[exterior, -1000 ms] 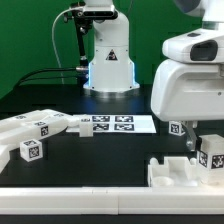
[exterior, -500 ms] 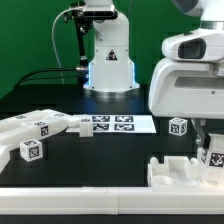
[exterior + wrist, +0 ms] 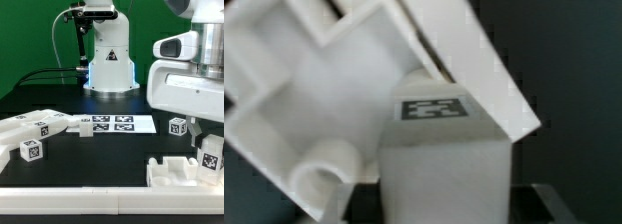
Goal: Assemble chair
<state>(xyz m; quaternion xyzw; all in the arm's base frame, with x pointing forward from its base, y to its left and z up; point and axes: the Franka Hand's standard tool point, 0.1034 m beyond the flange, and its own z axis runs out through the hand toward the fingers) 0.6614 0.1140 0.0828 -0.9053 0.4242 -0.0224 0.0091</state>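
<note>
With the flat white marker board [image 3: 110, 124] as dial centre in the exterior view, bare black tabletop [image 3: 100, 160] lies open toward six o'clock. Loose tagged white plastic chair pieces [image 3: 35, 128] crowd eight, a stepped white chair structure [image 3: 175, 175] four, a small tagged white cube [image 3: 178, 126] three, the bulky white arm housing [image 3: 185, 90] two.

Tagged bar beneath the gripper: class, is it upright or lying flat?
Upright: the tagged bar stands on end above the low white base piece, its tag facing the camera.

The arm's white body [image 3: 190, 85] partly hides the fingers in the exterior view, the tagged block [image 3: 211, 157] beneath it is cut by the edge, and the wrist view's white pieces [image 3: 331, 90] are blurred.
</note>
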